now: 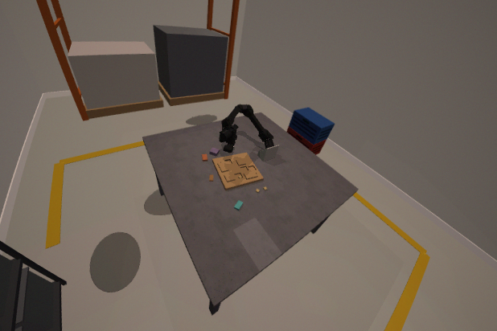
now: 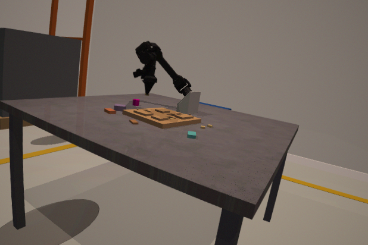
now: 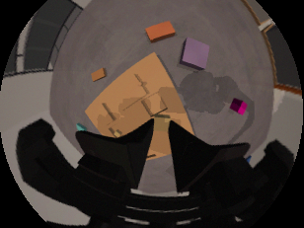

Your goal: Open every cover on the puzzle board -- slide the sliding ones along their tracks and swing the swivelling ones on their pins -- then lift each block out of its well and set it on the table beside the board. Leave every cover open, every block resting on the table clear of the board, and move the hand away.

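The gripper (image 1: 228,149) (image 2: 146,94) (image 3: 162,122) is shut on a small pale yellow block (image 2: 146,94) (image 3: 161,117), held above the table; in the wrist view its tips overlap the board. The wooden puzzle board (image 1: 229,185) (image 2: 163,125) (image 3: 152,64) lies flat, with wooden covers of its own colour, among them one cover (image 2: 162,110) at the back and another cover (image 2: 183,116) at the right. Another small yellow piece (image 1: 240,177) (image 3: 117,132) shows in the board. How far each cover stands open is too small to tell. Two small yellow blocks, one (image 1: 257,190) (image 2: 202,127) and another (image 1: 265,188) (image 2: 209,125), rest beside the board.
On the table (image 1: 289,195) (image 2: 238,147) lie a purple block (image 1: 214,151) (image 2: 120,107) (image 3: 195,53), a red-orange block (image 1: 204,157) (image 2: 110,111) (image 3: 160,31), a small orange block (image 1: 211,177) (image 2: 134,122) (image 3: 99,74), a teal block (image 1: 239,205) (image 2: 192,135) and a magenta piece (image 2: 136,102) (image 3: 239,106).
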Tool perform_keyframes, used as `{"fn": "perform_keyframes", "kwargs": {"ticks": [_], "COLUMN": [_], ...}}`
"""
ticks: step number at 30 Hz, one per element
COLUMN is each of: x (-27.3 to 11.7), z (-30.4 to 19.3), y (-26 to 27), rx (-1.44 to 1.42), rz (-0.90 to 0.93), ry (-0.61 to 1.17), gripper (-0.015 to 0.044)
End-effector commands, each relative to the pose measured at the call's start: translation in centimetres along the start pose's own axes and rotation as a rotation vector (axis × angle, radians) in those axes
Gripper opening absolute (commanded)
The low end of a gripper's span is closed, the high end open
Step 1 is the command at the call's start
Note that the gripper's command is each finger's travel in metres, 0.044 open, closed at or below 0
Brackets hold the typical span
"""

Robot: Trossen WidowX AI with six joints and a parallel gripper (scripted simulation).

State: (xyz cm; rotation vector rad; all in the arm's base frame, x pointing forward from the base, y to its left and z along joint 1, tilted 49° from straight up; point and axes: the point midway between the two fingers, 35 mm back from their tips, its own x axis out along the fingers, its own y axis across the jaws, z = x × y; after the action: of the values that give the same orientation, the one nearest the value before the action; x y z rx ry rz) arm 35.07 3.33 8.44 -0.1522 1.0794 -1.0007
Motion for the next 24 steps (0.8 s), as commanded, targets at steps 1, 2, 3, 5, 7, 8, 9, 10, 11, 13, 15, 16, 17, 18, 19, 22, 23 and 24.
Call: {"fn": "perform_keyframes", "kwargs": {"ticks": [1,2,3,5,7,8,9,10,11,13,15,16,17,18,19,22,23,24], "x": [0.0,-0.1,-0.1,-0.1,-0.2,-0.2,-0.2,-0.2,-0.2,-0.2,-0.2,-0.2,-0.2,-0.2,-0.2,-0.2,-0.2,-0.2], "z": [0.3,0.3,0.4,0.5,0.5,0.6,0.6,0.6,0.6,0.6,0.6,0.6,0.6,0.5,0.5,0.4,0.3,0.3], "y": [-1.8,-2.2,-2.6,-3.4,-4.2,-4.6,-5.0,-5.4,-5.8,-6.5,-7.3,-7.7,-8.1,-8.5,-8.8,-10.0,-10.4,-10.8], "rx": [-0.006,-0.006,-0.006,-0.007,-0.007,-0.007,-0.007,-0.007,-0.007,-0.008,-0.008,-0.008,-0.008,-0.008,-0.008,-0.008,-0.009,-0.009], "rz": [-0.006,-0.006,-0.006,-0.006,-0.006,-0.006,-0.006,-0.006,-0.006,-0.006,-0.007,-0.007,-0.007,-0.007,-0.007,-0.008,-0.008,-0.008], "ry": [0.005,0.005,0.005,0.005,0.005,0.005,0.005,0.006,0.006,0.006,0.006,0.006,0.006,0.006,0.005,0.005,0.005,0.005], "gripper": [0.0080,0.0080,0.0080,0.0080,0.0080,0.0080,0.0080,0.0080,0.0080,0.0080,0.0080,0.0080,0.0080,0.0080,0.0080,0.0080,0.0080,0.0080]}}
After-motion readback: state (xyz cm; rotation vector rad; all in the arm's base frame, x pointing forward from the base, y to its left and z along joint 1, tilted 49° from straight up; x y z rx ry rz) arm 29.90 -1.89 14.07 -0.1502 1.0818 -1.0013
